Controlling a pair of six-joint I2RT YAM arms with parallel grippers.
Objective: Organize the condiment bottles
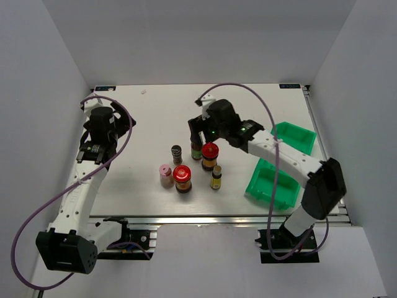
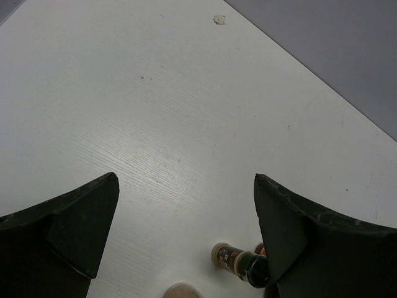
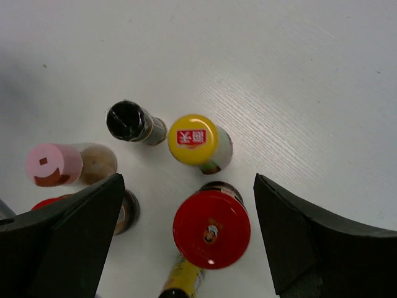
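– Jaws on both arms stand at full spread and hold nothing: right gripper (image 3: 186, 184) poised over the bottles, left gripper (image 2: 186, 186) over bare table (image 2: 155, 93), well apart from them.

– Where do the condiment bottles (image 1: 182, 177) stand?

– Bunched mid-table, upright as far as the overhead view shows. The yellow-capped green bottle (image 3: 193, 139) sits below and ahead of the right fingers, with a red-lidded jar (image 3: 211, 228) just beside it. The grey ribbed shaker (image 3: 127, 121), pink-capped jar (image 3: 54, 164), second red-lidded jar (image 1: 182, 178) and tan-capped brown bottle (image 1: 216, 177) stand near.

– Principal hazard?

– Crowding. The gaps look narrow, so a descending finger could strike the red lid or the shaker and topple it. A slim bottle pinched off-centre may tilt into its neighbours.
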